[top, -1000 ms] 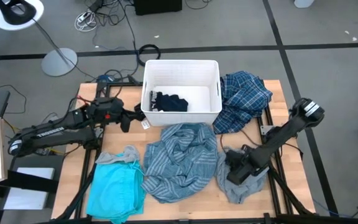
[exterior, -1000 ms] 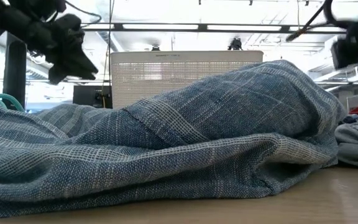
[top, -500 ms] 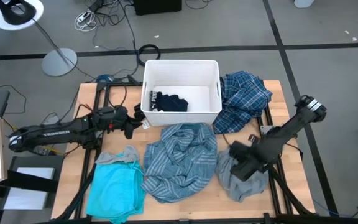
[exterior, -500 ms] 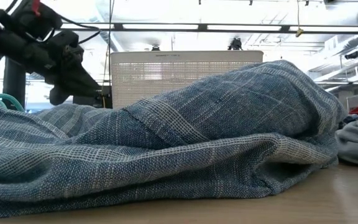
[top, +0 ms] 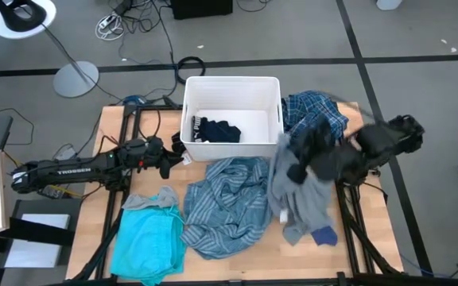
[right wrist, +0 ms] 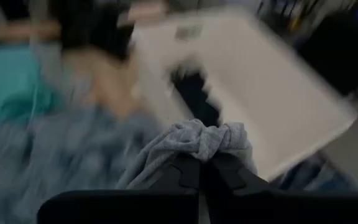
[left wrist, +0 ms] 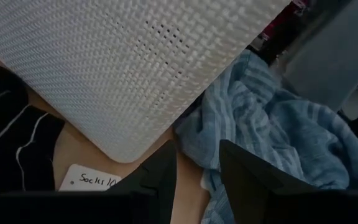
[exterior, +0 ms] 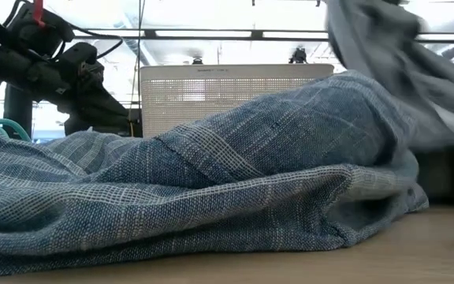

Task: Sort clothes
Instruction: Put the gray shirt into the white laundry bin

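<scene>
My right gripper (top: 299, 163) is shut on the plain grey garment (top: 307, 199), lifted between the white bin (top: 231, 82) and the navy-white plaid shirt (top: 318, 119). The garment also shows in the low view (exterior: 385, 55). The blue-grey striped shirt (top: 229, 202) lies crumpled at the table's middle. The turquoise garment (top: 145, 242) lies near left. A small dark piece with white marks at one end lies in the bin. My left gripper (top: 173, 161) is open and empty by the bin's near left corner (left wrist: 129, 149). My right gripper pinches a bunched fold of the grey garment (right wrist: 197, 138) between its two fingers (right wrist: 188, 171), several layers gathered. The garment hangs slack below the gripper. I cannot tell whether its lower end (top: 296, 232) is clear of the table.
A paper label (left wrist: 89, 180) lies by the bin's corner. A small blue piece (top: 324, 236) lies near right, beside the grey garment's lower end. Bare wood shows along the table's near right edge (top: 348, 254).
My right gripper has risen and gone toward the bin with the grey garment. The garment has been drawn up off the near right of the table and now hangs stretched below the gripper. My left gripper has sunk a little by the bin's corner.
</scene>
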`<state>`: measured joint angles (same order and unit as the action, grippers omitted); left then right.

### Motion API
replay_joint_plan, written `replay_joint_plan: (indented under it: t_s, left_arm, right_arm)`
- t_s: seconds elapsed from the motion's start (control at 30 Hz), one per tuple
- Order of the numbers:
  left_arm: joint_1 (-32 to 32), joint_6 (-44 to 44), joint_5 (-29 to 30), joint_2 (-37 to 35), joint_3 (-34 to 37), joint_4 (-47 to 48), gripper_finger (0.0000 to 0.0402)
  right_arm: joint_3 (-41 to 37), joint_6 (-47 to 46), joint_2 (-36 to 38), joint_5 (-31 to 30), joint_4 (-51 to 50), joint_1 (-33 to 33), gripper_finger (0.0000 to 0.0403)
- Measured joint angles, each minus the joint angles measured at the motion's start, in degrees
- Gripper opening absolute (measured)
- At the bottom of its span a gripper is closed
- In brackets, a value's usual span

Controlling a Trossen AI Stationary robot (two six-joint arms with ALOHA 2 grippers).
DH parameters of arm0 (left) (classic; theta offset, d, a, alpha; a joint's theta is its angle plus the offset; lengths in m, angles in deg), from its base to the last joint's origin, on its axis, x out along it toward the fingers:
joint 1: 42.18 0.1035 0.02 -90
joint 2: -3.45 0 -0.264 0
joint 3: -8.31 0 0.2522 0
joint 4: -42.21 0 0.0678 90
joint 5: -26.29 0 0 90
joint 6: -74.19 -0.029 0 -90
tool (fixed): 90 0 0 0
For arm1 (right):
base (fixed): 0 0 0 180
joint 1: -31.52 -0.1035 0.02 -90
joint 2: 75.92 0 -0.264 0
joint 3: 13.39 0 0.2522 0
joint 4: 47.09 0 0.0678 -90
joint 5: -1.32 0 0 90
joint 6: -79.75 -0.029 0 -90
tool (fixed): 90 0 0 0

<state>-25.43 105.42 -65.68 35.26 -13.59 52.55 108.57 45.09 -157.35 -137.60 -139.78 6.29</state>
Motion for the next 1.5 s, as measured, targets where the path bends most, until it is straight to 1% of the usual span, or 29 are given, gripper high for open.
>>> replay_joint_plan:
  t_s: [0.07,0.13,0.2,0.27,0.33,0.43,0.47,0.53,0.6,0.67,0.7,0.83,0.93,1.0,1.03,1.07,1.13,1.17,1.27,1.33,1.5]
  left_arm:
    - [0.0,-0.8,0.0,0.0,0.0,0.2,0.0127]
    - [0.0,-0.8,0.0,0.0,0.0,0.0,0.0127]
    - [0.0,-0.8,0.0,0.0,0.0,0.0,0.0127]
    - [0.0,-0.9,0.0,0.0,0.0,0.0,0.0127]
    - [0.0,-0.9,0.0,0.0,0.0,0.0,0.0127]
    - [0.0,-1.2,0.0,0.0,0.0,0.1,0.0127]
    - [0.0,-1.2,0.0,0.0,0.0,0.1,0.0127]
    - [0.0,-1.8,0.0,0.0,0.0,0.1,0.0127]
    - [0.0,-2.4,0.1,0.0,0.0,-0.1,0.0127]
    - [0.0,-2.5,0.4,0.0,0.0,0.0,0.0127]
    - [0.0,-2.5,0.7,0.0,0.0,0.0,0.0127]
    - [0.0,-2.8,1.6,0.0,0.0,0.2,0.0127]
    - [0.0,-3.8,1.9,0.0,0.0,0.3,0.0127]
    - [0.0,-3.9,2.0,0.0,0.0,0.2,0.0127]
    - [0.0,-3.9,2.0,0.0,0.0,0.3,0.0127]
    - [0.0,-4.0,2.1,0.1,0.0,0.3,0.0127]
    - [0.0,-4.0,2.1,0.0,0.0,0.3,0.0127]
    - [0.0,-4.0,2.1,0.0,0.0,0.3,0.0127]
    - [0.0,-4.1,2.1,0.0,0.0,0.4,0.0127]
    - [0.0,-4.8,2.1,0.0,0.0,0.4,0.0127]
    - [0.0,-5.4,2.1,0.0,0.0,0.1,0.0127]
  right_arm:
    - [2.1,10.2,0.1,-0.1,9.0,4.5,0.0001]
    - [3.4,21.6,0.0,2.1,19.8,9.1,0.0001]
    - [3.8,33.0,-0.1,4.8,32.8,13.2,0.0001]
    - [3.9,41.8,-0.1,7.6,45.9,17.0,0.0001]
    - [3.9,48.0,-0.2,10.2,57.1,20.9,0.0001]
    - [4.0,52.6,-1.3,14.6,72.5,26.6,0.0001]
    - [4.0,53.0,-2.2,16.7,77.8,28.8,0.0001]
    - [4.0,53.1,-3.4,22.8,86.9,33.0,0.0001]
    - [4.1,52.1,-5.6,28.7,97.0,37.0,0.0001]
    - [5.6,49.5,-8.2,32.2,103.6,40.6,0.0001]
    - [6.8,47.6,-9.6,33.4,105.2,42.1,0.0001]
    - [14.2,39.1,-16.5,37.1,106.4,47.2,0.0001]
    - [21.5,33.1,-23.0,40.2,107.1,49.6,0.0001]
    - [26.8,30.2,-27.0,41.3,107.2,50.7,0.0001]
    - [26.8,29.2,-27.8,41.7,108.8,51.0,0.0001]
    - [25.0,28.4,-27.8,42.1,112.4,51.6,0.0001]
    - [24.0,27.6,-27.7,43.7,111.4,52.6,0.0002]
    - [24.0,27.1,-27.4,45.1,108.1,53.0,0.0002]
    - [24.0,25.8,-25.5,49.6,92.1,54.0,0.0002]
    - [24.0,25.7,-24.0,50.3,78.6,54.0,0.0002]
    - [24.0,27.1,-21.0,49.9,43.7,53.8,0.0002]
